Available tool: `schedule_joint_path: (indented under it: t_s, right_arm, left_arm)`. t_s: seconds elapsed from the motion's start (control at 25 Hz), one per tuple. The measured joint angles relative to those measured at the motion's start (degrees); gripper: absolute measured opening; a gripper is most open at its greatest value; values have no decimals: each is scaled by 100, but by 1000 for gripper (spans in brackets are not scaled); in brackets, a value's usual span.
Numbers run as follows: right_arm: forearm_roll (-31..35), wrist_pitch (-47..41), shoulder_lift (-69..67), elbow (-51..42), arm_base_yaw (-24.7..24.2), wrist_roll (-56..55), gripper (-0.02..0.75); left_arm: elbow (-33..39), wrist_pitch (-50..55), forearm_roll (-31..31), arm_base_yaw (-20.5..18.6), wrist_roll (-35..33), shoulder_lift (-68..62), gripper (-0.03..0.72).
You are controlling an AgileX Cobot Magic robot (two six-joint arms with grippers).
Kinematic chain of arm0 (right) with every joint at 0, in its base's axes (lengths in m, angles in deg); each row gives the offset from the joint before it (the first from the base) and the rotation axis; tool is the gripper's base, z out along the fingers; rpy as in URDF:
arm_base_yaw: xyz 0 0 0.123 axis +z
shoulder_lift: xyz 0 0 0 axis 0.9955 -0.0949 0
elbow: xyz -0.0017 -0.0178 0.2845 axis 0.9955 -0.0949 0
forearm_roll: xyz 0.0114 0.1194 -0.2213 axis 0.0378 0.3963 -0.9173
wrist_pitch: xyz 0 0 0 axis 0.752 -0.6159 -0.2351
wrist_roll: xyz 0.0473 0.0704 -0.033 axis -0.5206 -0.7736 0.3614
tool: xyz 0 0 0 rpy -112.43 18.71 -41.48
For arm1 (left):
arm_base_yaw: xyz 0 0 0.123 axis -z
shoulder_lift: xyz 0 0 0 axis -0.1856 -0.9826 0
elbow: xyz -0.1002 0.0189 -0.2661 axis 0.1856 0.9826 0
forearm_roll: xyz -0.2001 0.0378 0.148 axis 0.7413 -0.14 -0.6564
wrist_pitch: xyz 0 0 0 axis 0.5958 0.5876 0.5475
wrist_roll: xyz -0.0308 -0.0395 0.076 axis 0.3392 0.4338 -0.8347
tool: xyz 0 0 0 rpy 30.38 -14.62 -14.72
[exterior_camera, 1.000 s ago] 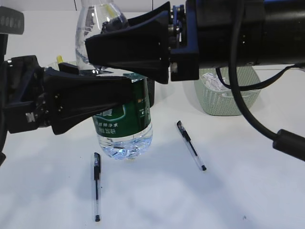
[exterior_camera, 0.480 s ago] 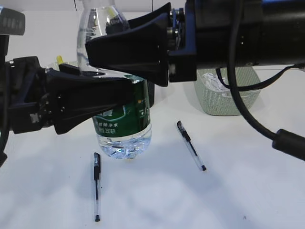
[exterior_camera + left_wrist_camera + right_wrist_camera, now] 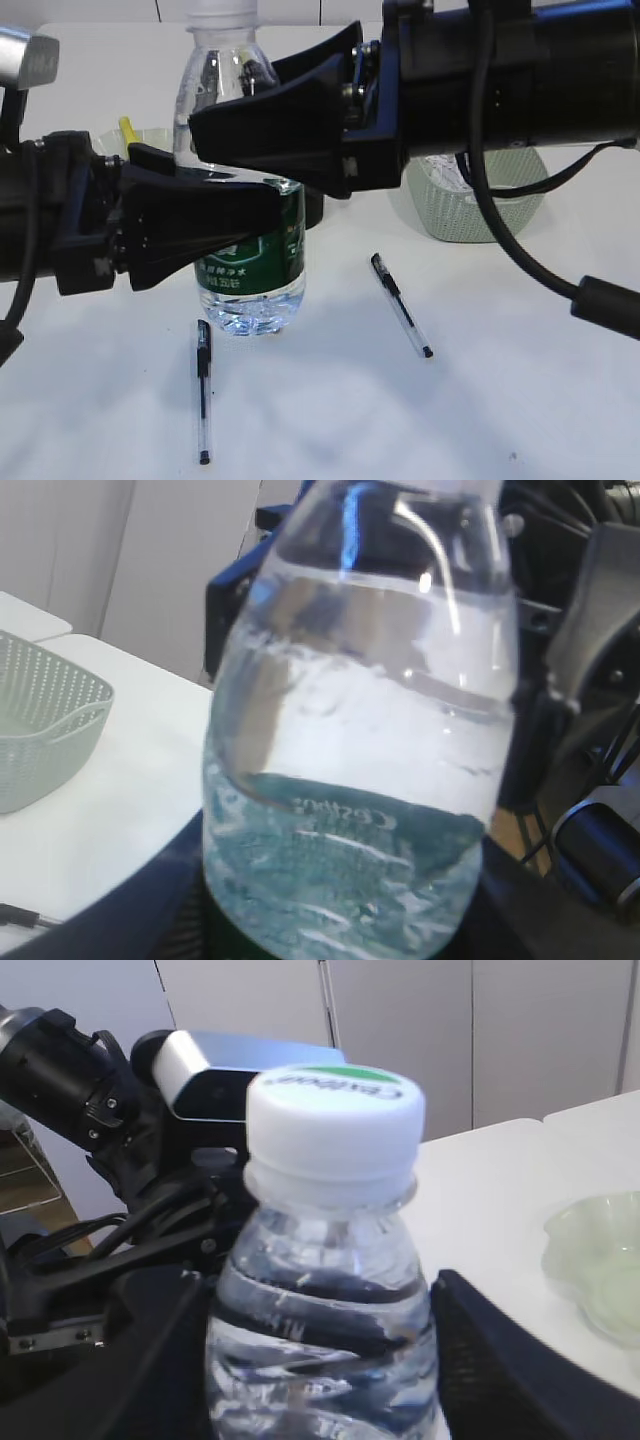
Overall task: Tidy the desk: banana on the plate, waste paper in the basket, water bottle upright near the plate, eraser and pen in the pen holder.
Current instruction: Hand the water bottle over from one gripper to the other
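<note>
Clear plastic shows in the middle of the scene: the water bottle [image 3: 247, 200] is held upright well above the white tabletop [image 3: 480, 400], with its white cap [image 3: 335, 1120] on top and its dark green label [image 3: 255, 255] low on the body. The left hand [image 3: 235, 215] comes from the left and clasps the bottle at the height of the label; in the left wrist view the bottle fills the space between its black fingers. The right hand [image 3: 250, 125] comes from the right, higher, at the shoulder of the bottle. In the right wrist view its two fingers stand on both sides of the bottle, but whether they press it or stand free I cannot tell.

Two pens lie on the tabletop in front. One pen [image 3: 203, 390] is just below the bottle, nearly straight towards the camera. The other pen [image 3: 401, 319] lies slanted to the right of the bottle. The pale green basket [image 3: 480, 205] stands behind, on the right, partly hidden by the right arm. The pale green plate [image 3: 600, 1260] with a wavy rim is near the bottle, behind it on the left.
</note>
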Motion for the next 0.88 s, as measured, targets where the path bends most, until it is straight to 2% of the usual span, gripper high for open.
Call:
schedule_joint_path:
  t_s: [0.28, 0.48, 0.56, 0.88]
  right_arm:
    - [4, 220, 0, 34, 12, -125, 560]
    - [-144, 234, 0, 34, 12, -409, 568]
    - [-506, 347, 11, 57, 12, -755, 569]
    - [-3195, 636, 11, 352, 12, -3125, 569]
  left_arm:
    - [0, 278, -122, -402, -34, 0, 382]
    - [0, 368, -40, -754, -34, -4, 382]
    - [0, 368, -40, -900, -34, -4, 382]
    - [0, 368, -385, -1603, -34, -4, 382]
